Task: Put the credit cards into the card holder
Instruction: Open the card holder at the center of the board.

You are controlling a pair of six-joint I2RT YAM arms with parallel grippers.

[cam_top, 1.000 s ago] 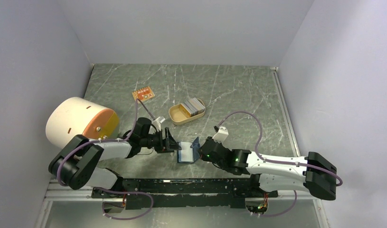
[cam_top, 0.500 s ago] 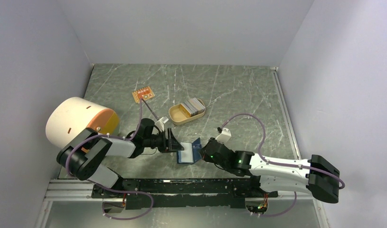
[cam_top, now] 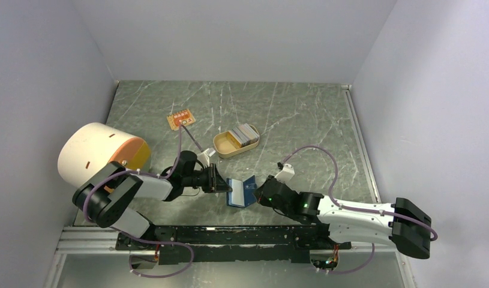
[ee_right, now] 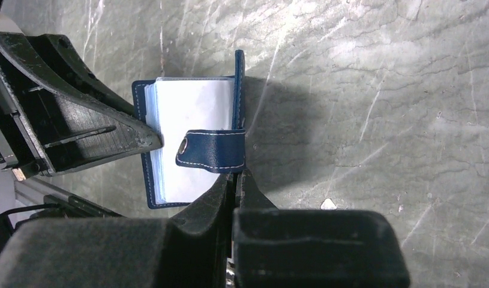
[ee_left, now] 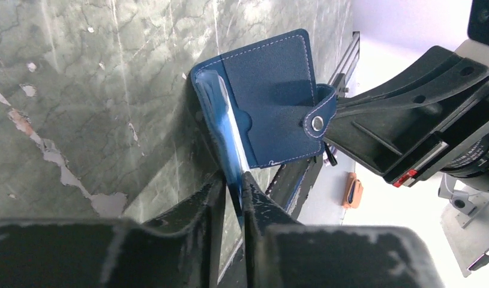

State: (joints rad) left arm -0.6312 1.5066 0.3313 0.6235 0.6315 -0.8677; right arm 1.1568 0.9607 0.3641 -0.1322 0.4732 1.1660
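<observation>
The card holder (cam_top: 242, 191) stands open on the table near the front edge, navy outside with pale sleeves inside (ee_right: 188, 120). My left gripper (cam_top: 225, 185) is shut on its left half, and the blue sleeve edge (ee_left: 230, 144) runs down between the two fingers. From the right, my right gripper (cam_top: 258, 193) is shut on the other cover (ee_right: 239, 90), just below the snap tab (ee_right: 213, 150). The credit cards (cam_top: 245, 134) stand as a grey and white stack in a tan oval tray (cam_top: 222, 148), behind the holder and apart from both grippers.
A small orange board (cam_top: 180, 119) lies at the back left. A big cream and orange cylinder (cam_top: 101, 155) sits at the left edge beside the left arm. The black rail (cam_top: 230, 235) runs along the table's front edge, close to the holder.
My left gripper has closed from open onto the holder's left half. The right gripper has slid slightly right and toward the front, and the holder is still open between them.
</observation>
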